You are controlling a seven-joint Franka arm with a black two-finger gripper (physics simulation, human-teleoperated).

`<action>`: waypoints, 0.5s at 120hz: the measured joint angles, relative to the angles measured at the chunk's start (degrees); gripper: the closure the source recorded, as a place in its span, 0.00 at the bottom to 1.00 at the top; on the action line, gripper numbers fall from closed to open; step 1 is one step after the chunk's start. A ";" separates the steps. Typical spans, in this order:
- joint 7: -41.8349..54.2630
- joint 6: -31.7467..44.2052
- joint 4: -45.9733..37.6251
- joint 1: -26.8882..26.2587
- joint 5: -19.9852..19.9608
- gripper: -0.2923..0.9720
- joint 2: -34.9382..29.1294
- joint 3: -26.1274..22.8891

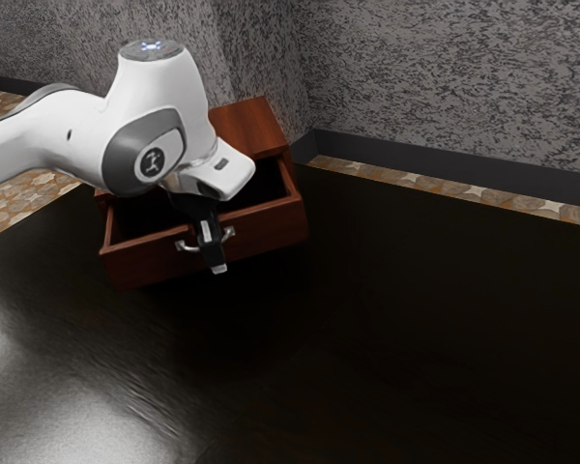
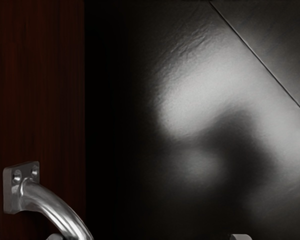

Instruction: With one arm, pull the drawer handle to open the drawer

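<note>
One worktop [image 1: 416, 338]: dark and glossy, seen nearest in the exterior view, with a pale sheen toward that view's left.
Claw [image 1: 213, 249]: pointed down at the drawer front. Its fingertips [image 2: 238, 236] are held well apart, and the handle [image 1: 188, 245] is straddled but not clamped.
Handle bar: curved bright metal, fixed by a small bolted plate to the drawer front and seen close under the hand in the wrist view.
Drawer [image 1: 261, 232]: reddish wood, drawn out of its cabinet, with the dark inside exposed from above.
Arm [image 1: 77, 135]: white, seen entering from the exterior view's left and bent over the drawer.
Cabinet [image 1: 251, 126]: set behind the drawer, close to the room's corner.
Wall [image 1: 445, 68]: grey and speckled, edged below by dark skirting.
</note>
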 joint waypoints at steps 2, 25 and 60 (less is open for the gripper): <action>-0.16 0.01 -0.22 -0.07 0.10 0.47 -0.20 -0.12; -2.02 0.03 -3.10 0.35 1.18 0.48 -2.89 -2.30; -4.42 -2.04 -1.56 -3.65 5.96 0.31 -9.79 -7.44</action>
